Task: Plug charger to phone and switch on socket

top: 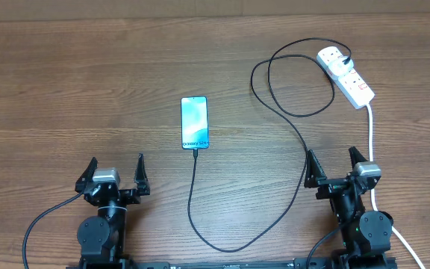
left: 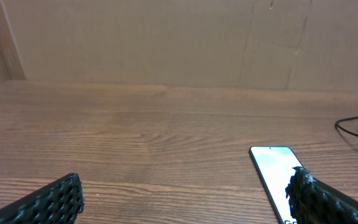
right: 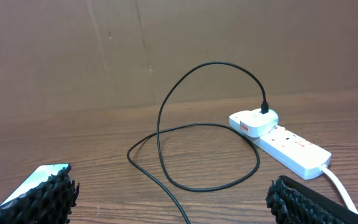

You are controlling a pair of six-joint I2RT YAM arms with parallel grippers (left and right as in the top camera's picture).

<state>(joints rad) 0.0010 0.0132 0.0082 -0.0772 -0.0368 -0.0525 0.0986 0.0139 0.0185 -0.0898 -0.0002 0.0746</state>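
Tabletop of brown wood grain fills the overhead view, and the two arms sit at its near edge. The left arm and the right arm are both folded low over their bases, wrists level and pointing toward the far side. The left gripper has its fingers spread wide with nothing between them; its own camera shows wood and the phone lying on it between the two dark fingertips. The right gripper is spread just as wide and is likewise empty. Neither gripper touches anything on the table. The power strip lies at the far right, angled, well ahead of the right gripper, and its thick white cord runs back toward the near edge past the right arm. The charger cable starts at a white plug seated in the far end of the strip, loops across the wood, passes just beside the right gripper's inner finger, sweeps near the front edge and climbs to the bottom edge of the phone. The cable tip meets that edge, though how far it is seated cannot be told. The phone lies flat near the middle, screen up and lit pale blue, ahead and to the right of the left gripper. The position of the strip's switch cannot be made out.
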